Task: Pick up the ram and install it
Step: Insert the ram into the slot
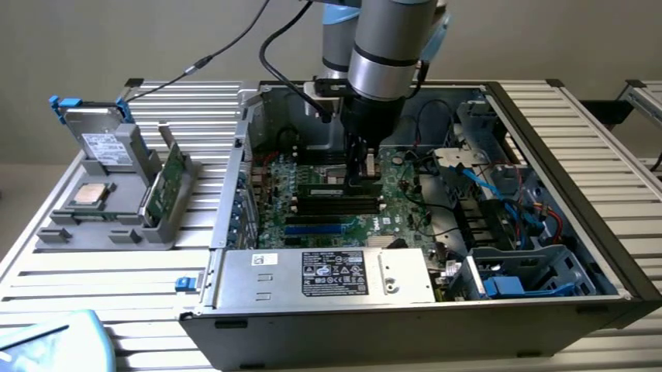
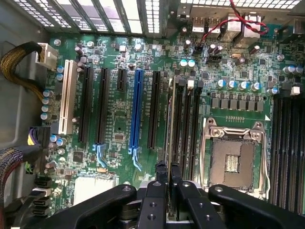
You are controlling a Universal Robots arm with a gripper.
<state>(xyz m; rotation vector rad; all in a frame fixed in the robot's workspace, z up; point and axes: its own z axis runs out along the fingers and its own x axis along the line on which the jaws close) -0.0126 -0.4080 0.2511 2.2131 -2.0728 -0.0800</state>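
I see the end effector (image 2: 168, 168) pinching the ram (image 2: 170, 114) edge-on between its fingers, at the motherboard's (image 2: 116, 121) black slots (image 2: 184, 129).

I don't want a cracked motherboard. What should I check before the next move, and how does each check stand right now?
1. Ram held by the hand: ok, the hand is shut on its edge.
2. Ram parallel to the black memory slots: ok.
3. Ram fully seated in a slot: cannot tell.
4. CPU socket apart from the hand: ok.
5. Red and black wires away from the ram: ok.
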